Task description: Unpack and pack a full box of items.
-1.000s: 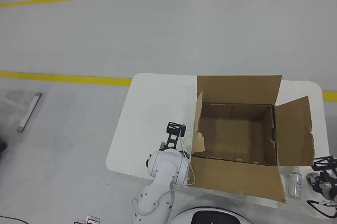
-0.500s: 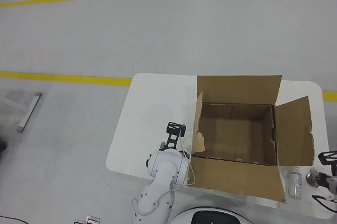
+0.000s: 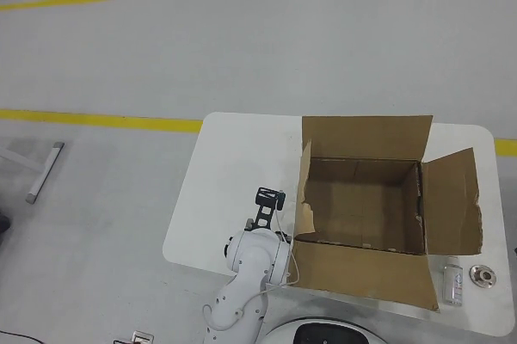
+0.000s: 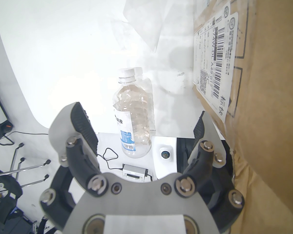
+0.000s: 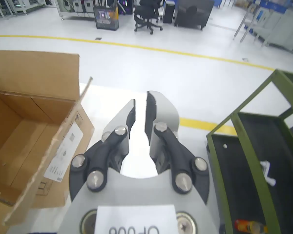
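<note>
Lying bottle (image 4: 132, 120) just beside box (image 4: 271, 98), left gripper (image 4: 139, 112) spread wide facing it, right gripper (image 5: 140, 103) nearly pressed together, empty.

A barcoded shipping label (image 4: 216, 66) sits on the box (image 4: 271, 103), a printed label (image 4: 127, 136) wraps the bottle (image 4: 133, 108).

Open cardboard box (image 3: 361, 215), clear bottle (image 4: 133, 113) beside it
</note>
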